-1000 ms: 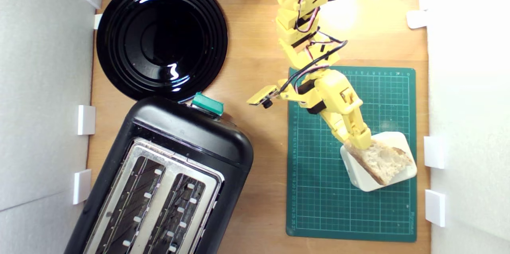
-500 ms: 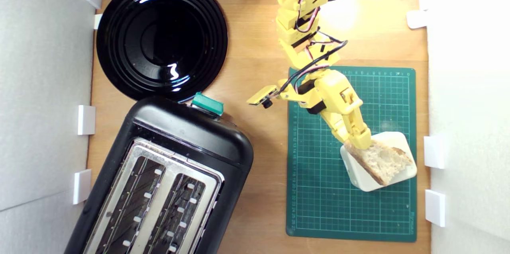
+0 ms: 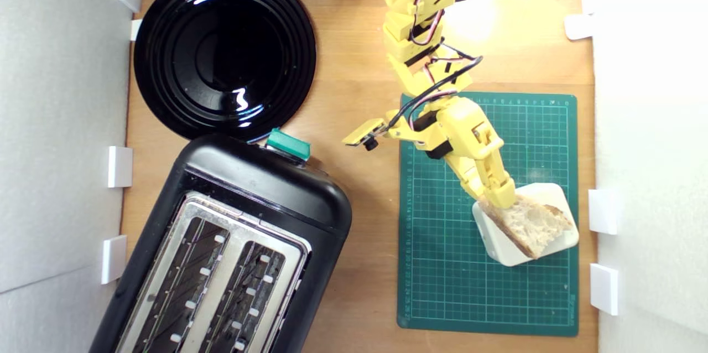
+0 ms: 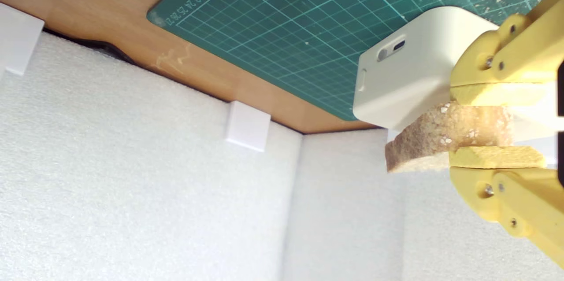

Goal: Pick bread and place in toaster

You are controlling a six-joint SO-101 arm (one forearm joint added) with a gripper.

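Wooden tabletop [image 3: 354,93] walled in by white foam panels [image 4: 132,193] with small white clips along the edges. Yellow gripper [image 4: 498,124] clamped on the bread [image 4: 440,140], one finger [image 4: 498,94] pressed on each face of the slice, seen clearly in the wrist view. Bread [image 3: 534,223] gripped at its narrow end, the wider crusty end sticking out past the fingertips. Slice lying over a white rounded block [image 3: 500,248]; whether resting on it or lifted just clear, hard to tell. Block sitting on a green cutting mat [image 3: 442,264] at the exterior view's right, crumbs scattered on the mat in the wrist view. Well apart, at the exterior view's lower left: black toaster [image 3: 265,187] with silver top plate and two long slots open, green lever knob [image 3: 287,145] at its upper end. Just beyond the knob, a glossy black plate [image 3: 224,51], its rim close to the toaster body. Bare wood between mat and toaster.
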